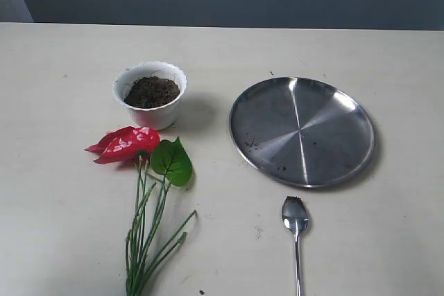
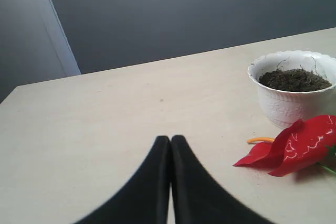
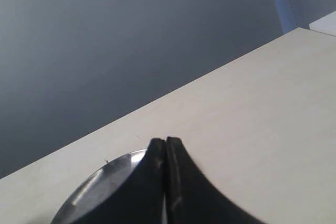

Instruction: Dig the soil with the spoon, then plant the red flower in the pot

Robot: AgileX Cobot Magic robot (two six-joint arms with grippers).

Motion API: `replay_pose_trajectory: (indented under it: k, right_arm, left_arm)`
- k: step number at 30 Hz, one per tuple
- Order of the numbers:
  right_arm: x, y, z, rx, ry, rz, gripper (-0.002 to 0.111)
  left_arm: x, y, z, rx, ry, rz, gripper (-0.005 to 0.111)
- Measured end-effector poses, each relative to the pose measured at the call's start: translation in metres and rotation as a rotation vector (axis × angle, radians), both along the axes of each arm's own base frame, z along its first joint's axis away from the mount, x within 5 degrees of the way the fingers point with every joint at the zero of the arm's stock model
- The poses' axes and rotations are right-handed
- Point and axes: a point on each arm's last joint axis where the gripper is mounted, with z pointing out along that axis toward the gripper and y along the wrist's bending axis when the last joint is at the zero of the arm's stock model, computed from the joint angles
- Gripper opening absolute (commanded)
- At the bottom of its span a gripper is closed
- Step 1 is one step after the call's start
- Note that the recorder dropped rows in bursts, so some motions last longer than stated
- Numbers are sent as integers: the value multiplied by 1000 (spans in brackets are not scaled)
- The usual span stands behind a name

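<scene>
Only the fingertips of the robot show, and only in the wrist views. The left gripper (image 2: 170, 139) is two matte black fingers (image 2: 149, 182), smooth and plain, each wide at the base and curving inward to a narrow rounded tip. The right gripper (image 3: 166, 141) has the same pair of black, tapering fingers (image 3: 184, 187) with a faint sheen along their edges. No screws, cables or markings are visible on either.

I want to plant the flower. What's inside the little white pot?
The pot holds dark crumbly soil, filling it almost to the scalloped rim. A few thin root-like wisps stick up. Anything buried under the surface is hidden.
</scene>
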Motion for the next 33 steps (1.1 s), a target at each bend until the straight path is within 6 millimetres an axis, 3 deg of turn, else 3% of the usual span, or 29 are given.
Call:
replay_pose_trajectory:
  k: [18,25,30,33]
  right_arm:
    - [0,-5,7,13,-72,-53,-1]
    - [0,-6,10,235,-110,-68,-1]
    - [-1,4,7,270,-36,30,-1]
    - [-5,13,25,175,-58,135,-1]
  left_arm:
    - [0,0,0,0,0,0,0]
    - [0,0,0,0,0,0,0]
    - [0,0,0,0,0,0,0]
    - [0,0,0,0,0,0,0]
